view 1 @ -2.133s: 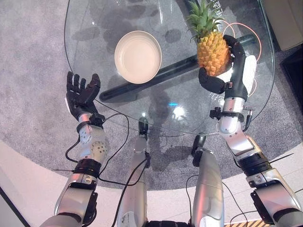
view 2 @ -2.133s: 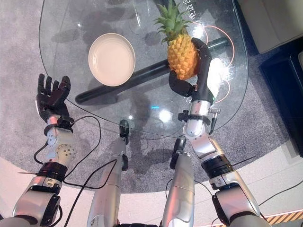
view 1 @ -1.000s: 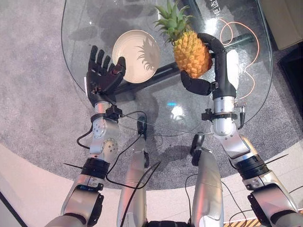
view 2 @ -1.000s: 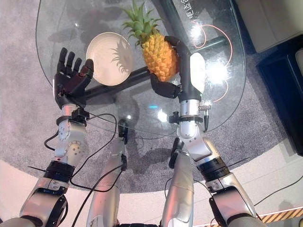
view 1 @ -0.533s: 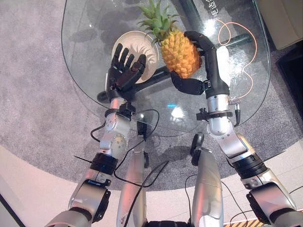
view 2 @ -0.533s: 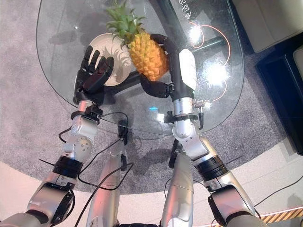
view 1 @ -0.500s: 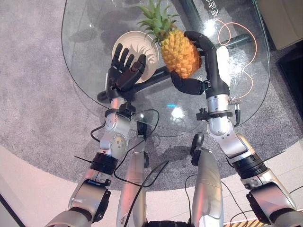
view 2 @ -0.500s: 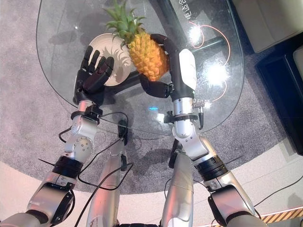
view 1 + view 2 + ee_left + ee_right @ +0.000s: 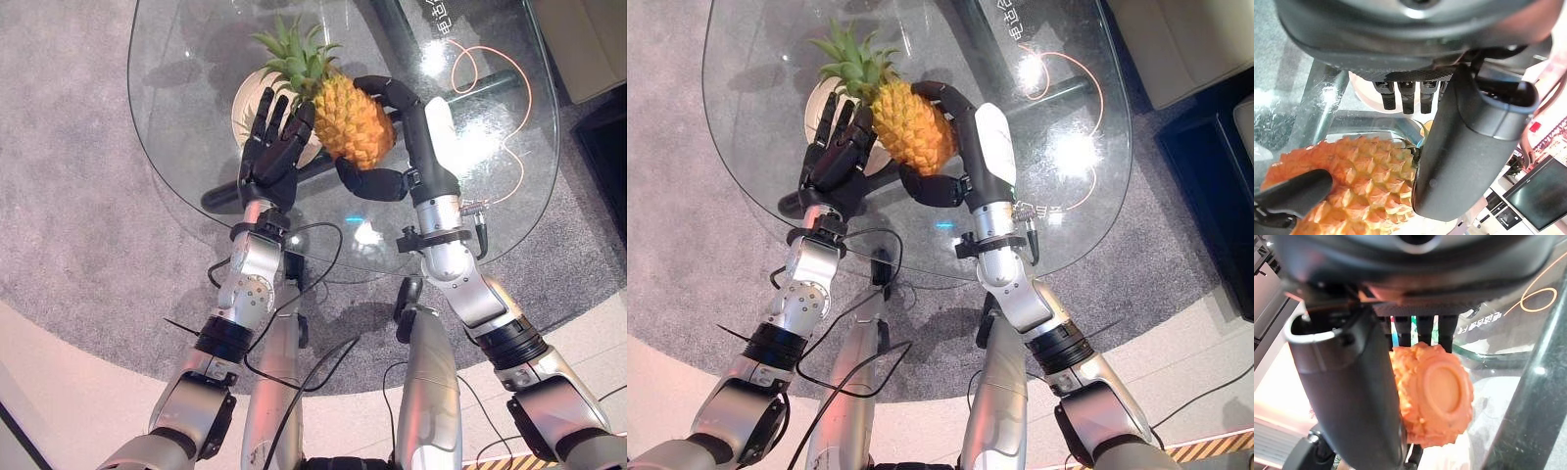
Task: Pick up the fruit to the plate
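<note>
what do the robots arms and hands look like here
Both arms are silver-grey metal segments with black ring joints, and thin black cables loop off the forearms. The left hand is all dark, with slim black fingers. The right hand is dark too, with a white panel along its back and a thick black thumb. A perforated round cap sits on the left forearm.

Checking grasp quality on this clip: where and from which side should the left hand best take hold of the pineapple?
Probably the orange body, just below the leaves, from the robot's left. The pineapple is held tilted above the plate, leaves toward the left; the right hand is curled round its right side and base. The open left hand faces the free side. The leaves look spiky and give less to hold.
</note>
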Motion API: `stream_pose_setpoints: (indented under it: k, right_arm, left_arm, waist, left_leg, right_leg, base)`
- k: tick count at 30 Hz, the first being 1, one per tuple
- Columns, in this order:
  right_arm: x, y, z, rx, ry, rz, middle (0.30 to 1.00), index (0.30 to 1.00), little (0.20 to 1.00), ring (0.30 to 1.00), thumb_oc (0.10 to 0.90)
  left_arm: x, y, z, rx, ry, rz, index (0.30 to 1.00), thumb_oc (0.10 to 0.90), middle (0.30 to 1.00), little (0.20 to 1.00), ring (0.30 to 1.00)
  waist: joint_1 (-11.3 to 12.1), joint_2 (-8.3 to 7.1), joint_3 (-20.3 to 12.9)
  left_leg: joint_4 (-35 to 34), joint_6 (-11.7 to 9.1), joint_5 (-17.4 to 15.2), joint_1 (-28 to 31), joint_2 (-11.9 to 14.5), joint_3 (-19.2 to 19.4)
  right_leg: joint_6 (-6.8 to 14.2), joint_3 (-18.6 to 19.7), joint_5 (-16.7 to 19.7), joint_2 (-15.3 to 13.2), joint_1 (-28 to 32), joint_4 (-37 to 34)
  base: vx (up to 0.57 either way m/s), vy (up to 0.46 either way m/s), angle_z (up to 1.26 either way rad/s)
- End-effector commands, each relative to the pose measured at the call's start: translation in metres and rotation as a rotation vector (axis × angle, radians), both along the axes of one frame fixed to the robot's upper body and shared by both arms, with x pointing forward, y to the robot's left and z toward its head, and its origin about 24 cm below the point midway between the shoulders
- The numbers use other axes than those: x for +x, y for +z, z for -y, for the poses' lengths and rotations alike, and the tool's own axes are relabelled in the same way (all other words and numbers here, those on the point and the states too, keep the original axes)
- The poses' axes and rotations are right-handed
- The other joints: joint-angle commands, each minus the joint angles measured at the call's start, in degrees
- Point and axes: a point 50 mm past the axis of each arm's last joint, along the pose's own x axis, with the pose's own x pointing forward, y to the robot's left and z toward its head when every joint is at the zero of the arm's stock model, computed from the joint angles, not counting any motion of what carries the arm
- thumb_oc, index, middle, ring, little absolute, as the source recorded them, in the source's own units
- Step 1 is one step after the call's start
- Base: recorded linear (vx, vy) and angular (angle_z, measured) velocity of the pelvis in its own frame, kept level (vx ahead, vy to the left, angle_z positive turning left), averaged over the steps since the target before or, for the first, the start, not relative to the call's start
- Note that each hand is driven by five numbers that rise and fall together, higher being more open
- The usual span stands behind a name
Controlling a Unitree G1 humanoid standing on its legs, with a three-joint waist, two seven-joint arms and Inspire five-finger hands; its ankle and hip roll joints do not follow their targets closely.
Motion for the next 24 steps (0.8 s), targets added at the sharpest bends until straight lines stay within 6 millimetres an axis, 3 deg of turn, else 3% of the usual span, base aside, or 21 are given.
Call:
stream_pose_setpoints:
  k: [1,24]
  right_arm:
    - [-0.05,0.088,-0.044,0.053,0.318,0.45,0.3,0.3,0.2,0.3,0.1]
    - [-0.056,0.084,-0.055,-0.077,0.405,0.413,0.3,0.3,0.2,0.3,0.1]
  left_arm:
    - [-0.011,0.067,0.008,-0.065,-0.062,0.305,0.9,0.8,0.9,0.9,0.9]
    - [-0.015,0.073,0.0,-0.169,-0.098,0.364,0.9,0.8,0.9,0.9,0.9]
  waist:
    - [0.0,-1.29,-1.1]
    - [0.6,-1.01,-1.1]
  left_leg:
    - [9.8,0.9,-11.0,3.0,0.9,3.5]
    - [9.8,0.7,-10.7,2.6,0.6,3.1]
  right_leg:
    - [1.5,1.5,12.8,0.3,4.5,-16.4]
    - [1.5,1.2,12.7,-0.1,4.4,-16.4]
  base:
    - [0.0,0.0,0.0]
    - [0.0,0.0,0.0]
